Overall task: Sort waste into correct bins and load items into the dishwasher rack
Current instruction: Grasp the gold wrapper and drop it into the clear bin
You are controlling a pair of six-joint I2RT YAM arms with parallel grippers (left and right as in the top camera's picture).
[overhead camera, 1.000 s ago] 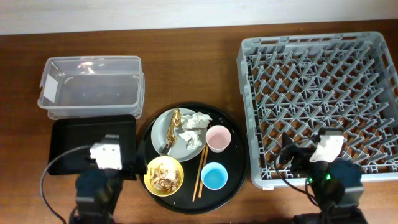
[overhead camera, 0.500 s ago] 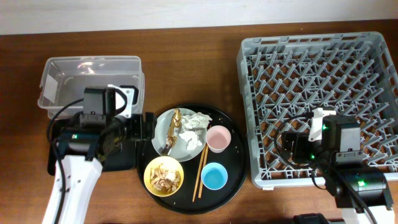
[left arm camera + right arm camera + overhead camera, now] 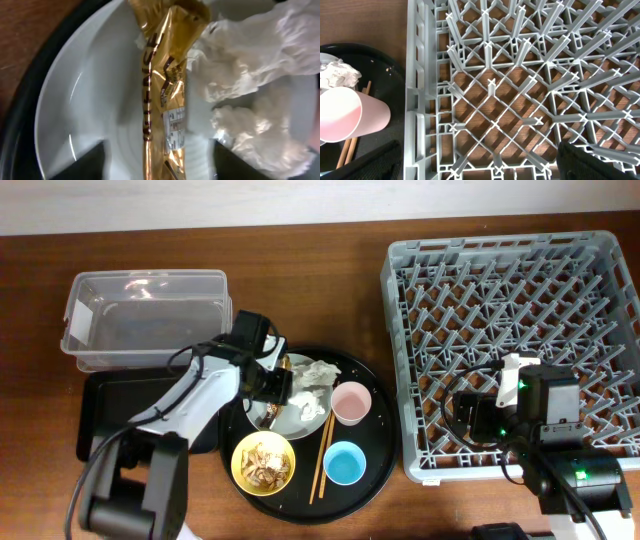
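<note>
My left gripper is open and hangs low over the grey-green plate, its fingers either side of the golden-brown wrapper. Crumpled white tissue lies beside the wrapper on the plate. The yellow bowl holds beige scraps. The pink cup, blue cup and chopsticks sit nearby. My right gripper is open and empty over the front left of the grey rack.
The dishes all stand on a large round black tray. The clear tub stands at the back left, and the shallow black tray lies in front of it. My left arm crosses over that tray.
My left arm has swung right from over the black tray to over the plate, straddling the wrapper. My right arm turned in place over the rack a second ago and has since held still.
</note>
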